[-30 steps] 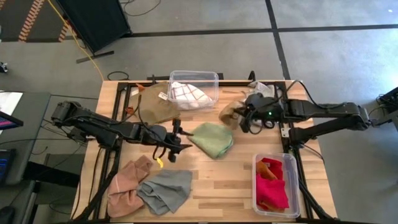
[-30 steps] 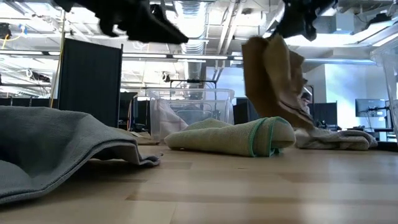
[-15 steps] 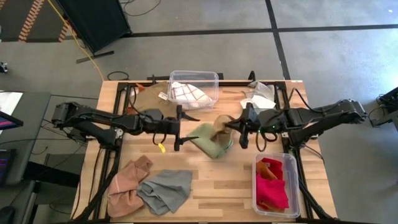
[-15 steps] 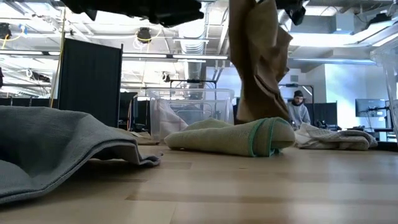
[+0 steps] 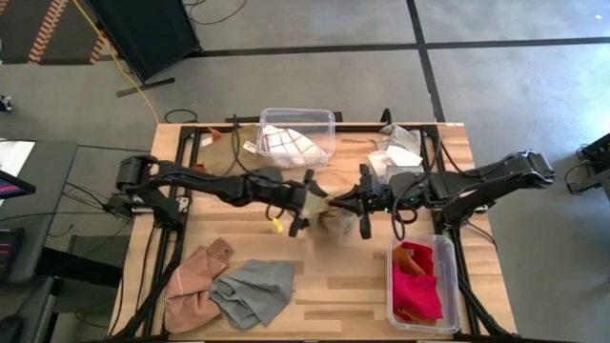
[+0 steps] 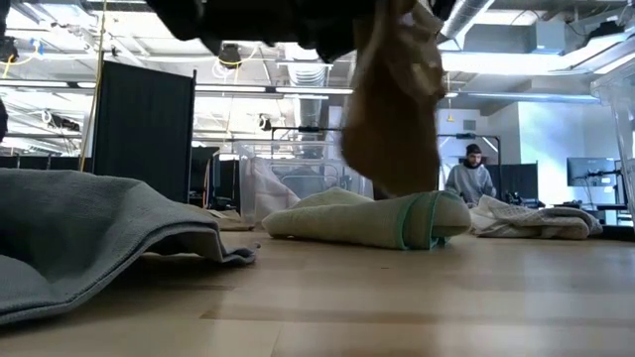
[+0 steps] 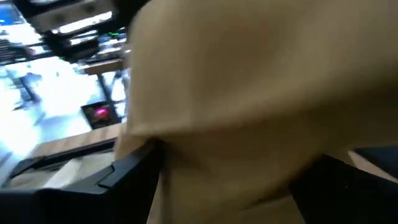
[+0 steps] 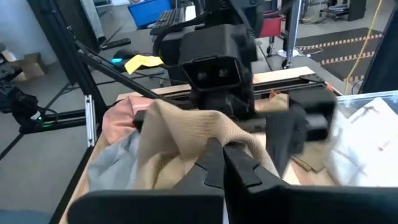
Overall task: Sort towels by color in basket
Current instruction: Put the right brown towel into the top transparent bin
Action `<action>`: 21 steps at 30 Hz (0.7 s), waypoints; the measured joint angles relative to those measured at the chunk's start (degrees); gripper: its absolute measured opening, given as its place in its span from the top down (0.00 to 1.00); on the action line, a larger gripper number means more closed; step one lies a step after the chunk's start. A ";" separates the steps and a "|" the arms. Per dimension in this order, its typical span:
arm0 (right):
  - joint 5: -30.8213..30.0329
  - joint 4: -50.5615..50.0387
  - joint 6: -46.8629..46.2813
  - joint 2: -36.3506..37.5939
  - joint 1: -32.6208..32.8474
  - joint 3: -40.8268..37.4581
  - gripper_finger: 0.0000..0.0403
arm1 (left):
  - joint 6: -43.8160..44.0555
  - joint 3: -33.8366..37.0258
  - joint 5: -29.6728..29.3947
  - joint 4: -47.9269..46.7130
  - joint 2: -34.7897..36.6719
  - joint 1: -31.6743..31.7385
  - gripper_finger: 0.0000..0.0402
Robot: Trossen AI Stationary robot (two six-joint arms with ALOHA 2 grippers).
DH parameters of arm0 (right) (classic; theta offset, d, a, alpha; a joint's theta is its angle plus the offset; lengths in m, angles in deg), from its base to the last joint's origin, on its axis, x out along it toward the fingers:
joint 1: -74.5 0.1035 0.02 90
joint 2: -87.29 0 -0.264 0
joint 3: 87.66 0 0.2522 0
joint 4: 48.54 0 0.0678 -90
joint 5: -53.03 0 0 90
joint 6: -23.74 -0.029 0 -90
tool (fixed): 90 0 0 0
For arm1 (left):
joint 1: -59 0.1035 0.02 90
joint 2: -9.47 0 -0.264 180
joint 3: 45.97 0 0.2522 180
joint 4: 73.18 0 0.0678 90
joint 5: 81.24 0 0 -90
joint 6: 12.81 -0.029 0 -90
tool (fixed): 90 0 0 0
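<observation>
Two pincers meet over the middle of the desk (image 5: 334, 286), and a lot of what's between them is hard to read. From above, the tan towel (image 5: 329, 211) is mostly a blur between the left pincer (image 5: 307, 198) and the right pincer (image 5: 362, 202), and it hides most of the light green towel (image 6: 367, 220) under it. In the left wrist view the tan cloth fills the middle and right, but the room, the desk edge and both fingers show there too.

The right pincer is clamped shut on the tan towel; its wrist view shows the closed tips pinching a fold of it. The left pincer has its fingers spread wide on either side of the same cloth, not squeezing it as far as I can tell.

From desk level the tan towel hangs lengthwise straight down, top end lost behind the dark arms, bottom end just above or touching the green towel, can't tell which. The green one lies flat, long axis across that view.

Elsewhere: a grey towel (image 5: 253, 291) and a pink towel (image 5: 193, 284) lie touching at the near left corner, red towels (image 5: 416, 282) sit in the clear bin (image 5: 448, 286) near right, and a white checked towel (image 5: 291, 145) is in the clear bin (image 5: 297, 116) at the far edge. A person (image 6: 472, 178) shows in the room behind.
</observation>
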 joint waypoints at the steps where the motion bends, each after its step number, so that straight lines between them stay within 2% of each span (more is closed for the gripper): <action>1: 0.26 0.18 0.06 -0.40 0.11 0.00 0.96 | -0.10 -1.28 2.35 -0.58 -1.20 -0.18 0.22; 3: 0.32 0.32 0.06 -0.96 0.17 0.00 0.96 | -1.16 -3.51 5.57 -2.84 -3.04 -0.61 0.22; 6: 0.40 -0.12 0.06 -1.36 0.60 0.00 0.96 | -2.43 -6.03 7.11 -5.11 -5.05 -1.14 0.24; 9: 0.40 -0.43 0.07 -1.36 1.01 0.00 0.95 | -4.13 -6.65 8.01 -5.37 -5.47 -1.48 0.32; 12: 0.26 -1.91 0.09 -1.32 1.71 0.02 0.95 | -5.28 -6.65 8.82 -5.04 -5.40 -1.56 0.47; 15: 0.20 -4.01 -0.29 -1.32 2.20 0.02 0.95 | -5.46 -6.65 12.30 -4.93 -4.60 -1.34 0.69; 18: 0.16 -6.06 -1.17 -1.29 2.24 0.04 0.95 | -6.91 -6.65 13.19 -6.92 -3.31 -1.10 0.92; 19: 0.16 -6.69 -1.29 -1.29 2.24 0.04 0.95 | -7.68 -6.63 13.16 -7.73 -2.91 -0.90 0.95; 21: 0.12 -7.61 -1.57 -1.14 2.26 0.04 0.94 | -8.92 -6.63 12.97 -10.34 -1.69 -0.48 0.96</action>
